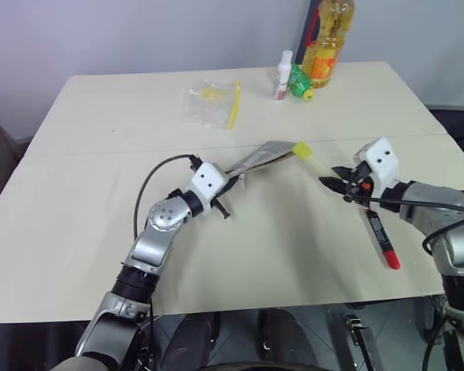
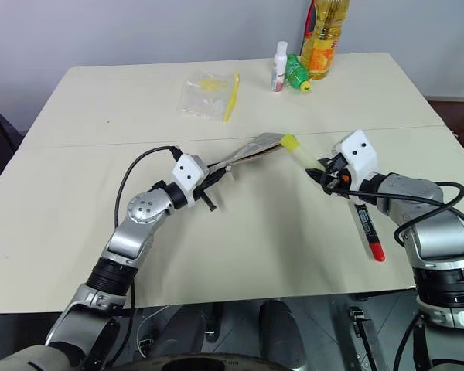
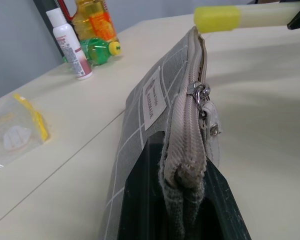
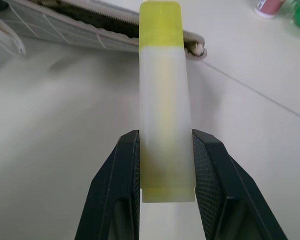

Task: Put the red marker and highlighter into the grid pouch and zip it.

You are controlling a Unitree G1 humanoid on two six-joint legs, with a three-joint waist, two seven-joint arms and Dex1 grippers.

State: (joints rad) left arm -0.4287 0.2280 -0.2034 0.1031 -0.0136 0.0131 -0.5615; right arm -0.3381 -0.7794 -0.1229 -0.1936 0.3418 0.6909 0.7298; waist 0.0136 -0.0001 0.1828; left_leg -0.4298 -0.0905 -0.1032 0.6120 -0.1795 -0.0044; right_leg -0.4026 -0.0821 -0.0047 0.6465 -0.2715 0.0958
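Head view: your left gripper [image 1: 230, 188] pinches the grid pouch [image 1: 264, 155] at table centre; red marker [image 1: 380, 238] lies at 4 o'clock.
Left wrist view: fingers clamped tight on the pouch end.
Right wrist view: your right gripper [image 4: 166, 165] clasps the highlighter [image 4: 163, 102], cap at the pouch mouth.

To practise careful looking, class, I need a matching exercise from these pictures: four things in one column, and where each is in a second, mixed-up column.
Things:
1. highlighter
2. red marker
3. grid pouch
4. clear bag

Places:
A. lying on the table beside the right arm
B. pinched at one end by the left gripper
C. far side of the table, near the bottles
D. clamped in the right gripper, cap toward the pouch

Pairs: 1-D, 2-A, 3-B, 4-C
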